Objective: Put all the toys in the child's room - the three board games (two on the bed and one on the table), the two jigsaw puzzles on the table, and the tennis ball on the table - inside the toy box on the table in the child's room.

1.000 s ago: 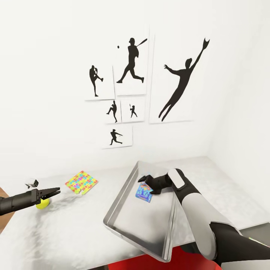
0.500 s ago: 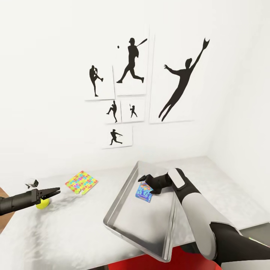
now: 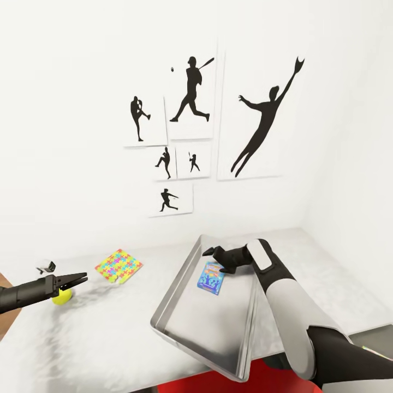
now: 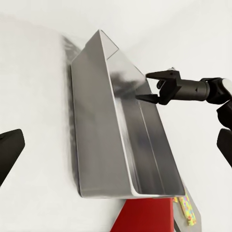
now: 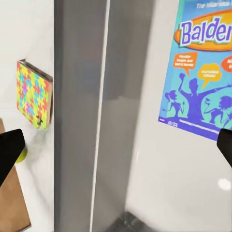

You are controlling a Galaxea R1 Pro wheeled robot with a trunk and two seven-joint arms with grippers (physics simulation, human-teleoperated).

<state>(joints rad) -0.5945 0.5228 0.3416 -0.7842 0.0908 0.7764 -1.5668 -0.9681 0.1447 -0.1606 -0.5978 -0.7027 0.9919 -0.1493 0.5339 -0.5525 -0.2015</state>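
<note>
Right end effector [image 3: 214,262] spread above one board game [image 3: 211,277] in toy box [image 3: 180,284].

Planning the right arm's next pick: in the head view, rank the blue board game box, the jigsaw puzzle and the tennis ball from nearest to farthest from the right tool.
1. Blue board game box: in the toy box, just below the right tool.
2. Jigsaw puzzle: on the table, left of the toy box.
3. Tennis ball: far left, by the left tool.

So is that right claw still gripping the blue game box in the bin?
Apart. In the head view the right gripper hangs open above the blue game box, which lies flat inside the toy box.
</note>
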